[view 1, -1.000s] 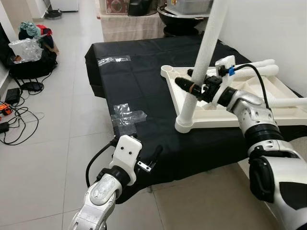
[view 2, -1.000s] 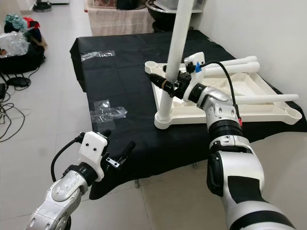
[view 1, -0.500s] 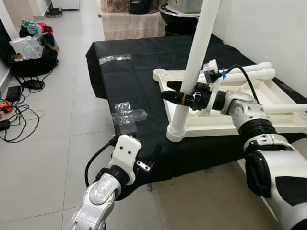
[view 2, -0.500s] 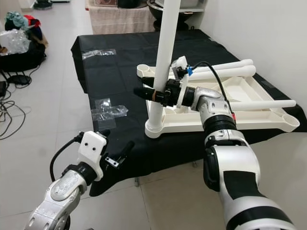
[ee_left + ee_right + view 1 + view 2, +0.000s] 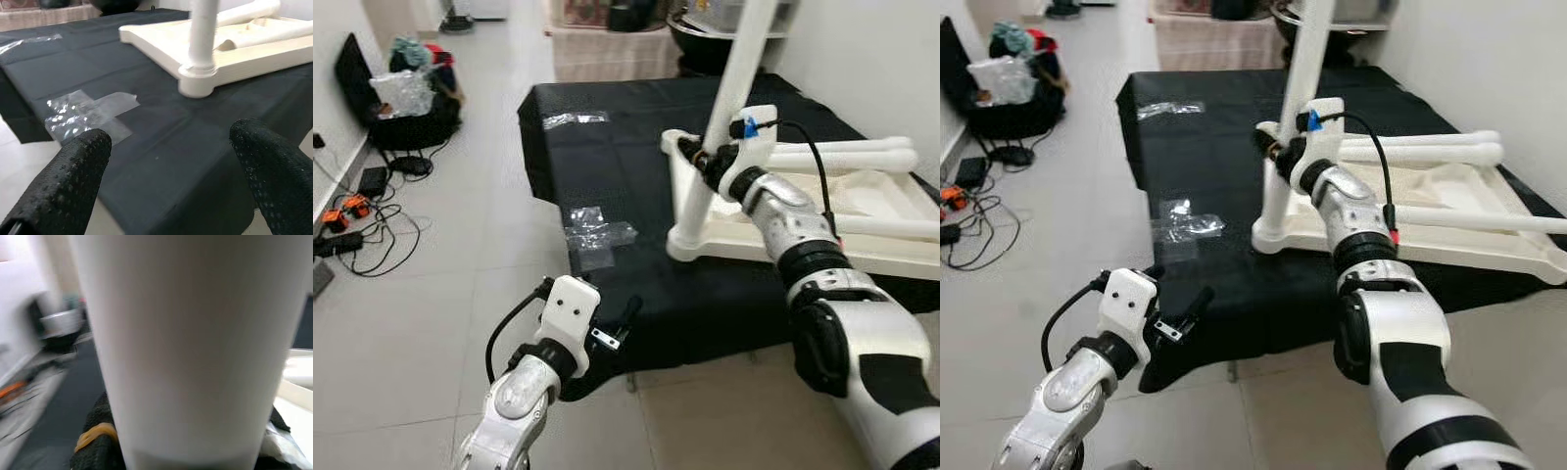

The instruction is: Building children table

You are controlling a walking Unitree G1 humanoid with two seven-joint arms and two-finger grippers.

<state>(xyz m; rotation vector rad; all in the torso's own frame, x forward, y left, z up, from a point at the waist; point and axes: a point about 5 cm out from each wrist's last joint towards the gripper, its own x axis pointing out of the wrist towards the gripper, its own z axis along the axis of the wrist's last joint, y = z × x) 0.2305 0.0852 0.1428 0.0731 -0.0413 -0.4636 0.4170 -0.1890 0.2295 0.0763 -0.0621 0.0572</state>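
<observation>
An upturned white children's table top (image 5: 862, 257) lies on a black cloth (image 5: 607, 157). One white leg (image 5: 732, 93) stands upright in its near corner socket (image 5: 690, 240). My right gripper (image 5: 698, 157) is shut on this leg a little above the socket. In the right wrist view the leg (image 5: 190, 347) sits right against a black finger (image 5: 95, 443). More white legs (image 5: 857, 157) lie across the top. My left gripper (image 5: 610, 328) hangs open, low at the cloth's front edge. Its fingers (image 5: 63, 181) point toward the socket (image 5: 198, 81) from a distance.
Clear tape patches (image 5: 597, 230) stick to the cloth near its front left. Bags (image 5: 411, 93) and cables (image 5: 357, 220) lie on the tiled floor at the left. A white wall runs along the right. Dark pots (image 5: 700, 44) stand behind the cloth.
The camera has shifted, so the whole scene sits differently. My right wrist has swung round the upright leg while still holding it. The left arm has stayed in place.
</observation>
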